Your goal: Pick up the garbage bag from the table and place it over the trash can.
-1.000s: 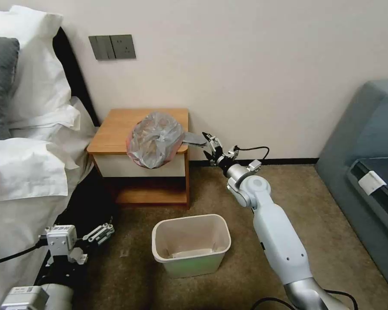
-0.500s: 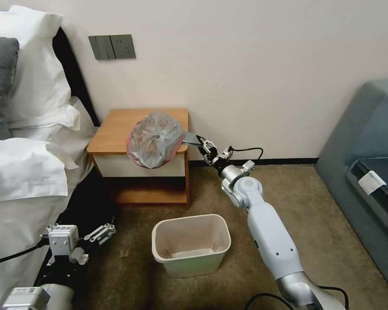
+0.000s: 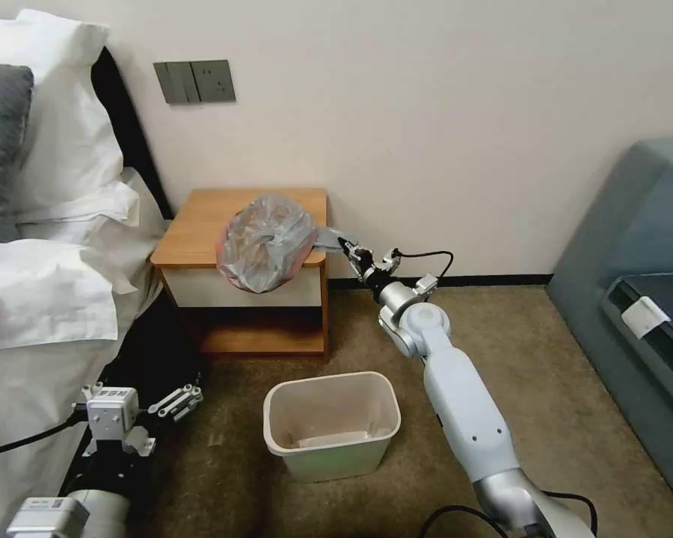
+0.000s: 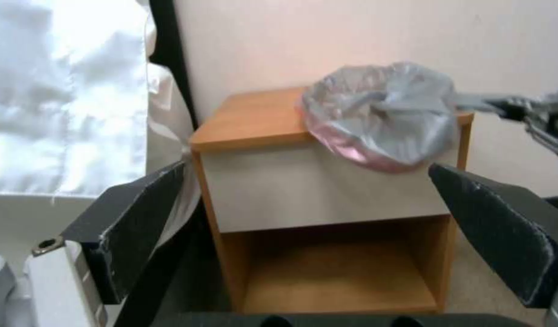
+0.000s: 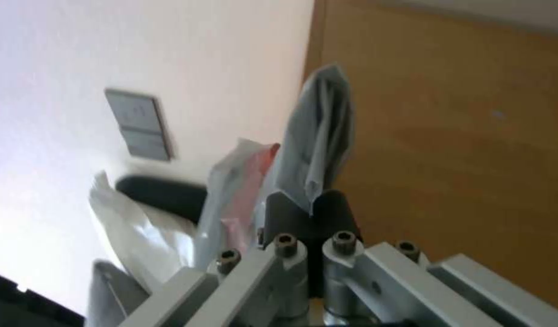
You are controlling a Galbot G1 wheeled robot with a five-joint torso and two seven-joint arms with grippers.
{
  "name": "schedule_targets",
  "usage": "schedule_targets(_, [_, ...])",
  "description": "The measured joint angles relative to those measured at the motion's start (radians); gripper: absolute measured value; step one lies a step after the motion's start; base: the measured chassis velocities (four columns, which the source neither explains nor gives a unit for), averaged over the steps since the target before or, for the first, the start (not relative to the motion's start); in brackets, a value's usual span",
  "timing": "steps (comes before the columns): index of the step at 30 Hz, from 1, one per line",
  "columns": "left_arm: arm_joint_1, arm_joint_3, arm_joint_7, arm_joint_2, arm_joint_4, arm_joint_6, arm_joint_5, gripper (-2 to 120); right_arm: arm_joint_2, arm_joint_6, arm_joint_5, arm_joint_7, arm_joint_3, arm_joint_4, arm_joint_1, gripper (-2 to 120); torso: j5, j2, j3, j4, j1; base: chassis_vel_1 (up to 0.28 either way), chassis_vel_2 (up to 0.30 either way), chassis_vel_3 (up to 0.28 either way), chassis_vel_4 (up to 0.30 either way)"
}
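The garbage bag [image 3: 265, 243], crinkly grey plastic with a pinkish edge, lies bunched on the front right corner of the table [image 3: 202, 224] and hangs over the white drawer front. A grey flap of it sticks out past the table's right side. My right gripper [image 3: 349, 249] is shut on that flap; in the right wrist view the flap of the bag [image 5: 324, 122] rises from between the closed pads of the gripper [image 5: 306, 213]. The trash can [image 3: 277, 396] stands on the carpet below, in front of the table. My left gripper [image 3: 176, 400] hangs open low beside the bed, facing the table [image 4: 255, 122] and bag [image 4: 382, 118].
A bed with white pillows [image 3: 52, 187] borders the table's left side. A grey sofa [image 3: 635, 246] stands at the right. A switch plate [image 3: 194, 81] is on the wall behind. Open carpet lies between the trash can and the sofa.
My right gripper moved left to the bag's protruding flap and went from open to shut on it. The left arm barely moved.
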Motion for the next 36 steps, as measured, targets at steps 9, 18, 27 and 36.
schedule_targets(9, [-0.037,0.009,0.008,0.007,0.0,-0.004,0.004,100,-0.163,0.034,0.018,0.111,-0.068,0.319,-0.182,0,0.0,0.0,0.0,-0.0001,0.0,0.0,0.0,0.0,0.0])
schedule_targets(18, [-0.072,0.009,0.014,0.013,0.0,-0.007,-0.013,100,-0.354,0.043,0.038,0.28,-0.172,0.625,-0.339,0,0.0001,0.0,0.0,0.0,0.0,0.0,0.0,0.0,0.0])
schedule_targets(27, [-0.096,0.009,0.015,0.008,0.004,-0.023,-0.024,100,-0.427,0.061,-0.085,0.352,-0.239,0.704,-0.475,0,0.0,0.0,0.0,0.0,0.0,0.0,0.0,0.0,0.0])
schedule_targets(36, [-0.116,0.009,0.023,0.007,0.041,-0.05,-0.021,100,-0.469,0.051,-0.108,0.402,-0.248,0.715,-0.516,0,-0.0001,0.0,0.0,0.0,0.0,0.0,0.0,0.0,0.0])
